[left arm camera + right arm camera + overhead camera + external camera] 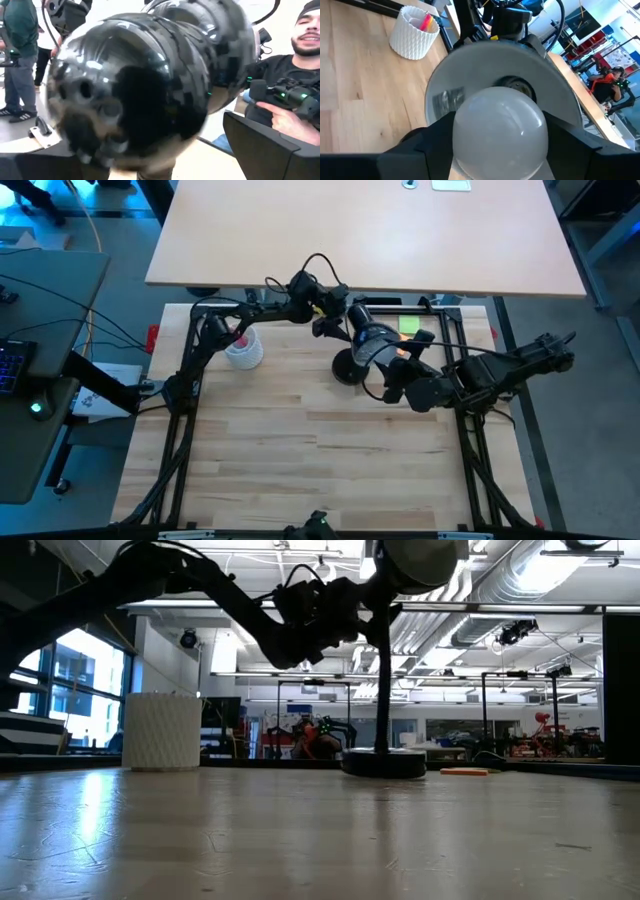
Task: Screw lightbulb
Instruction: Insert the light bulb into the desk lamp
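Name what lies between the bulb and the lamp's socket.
Nothing: in the right wrist view the bulb, held by the right gripper, faces the socket across bare shade.

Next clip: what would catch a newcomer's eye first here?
The white lightbulb, gripped in the right gripper and held just in front of the black desk lamp shade's open socket, at the table's back middle. The left gripper sits close behind the lamp head, jaws open. A white ribbed cup with pink items stands to the lamp's left.
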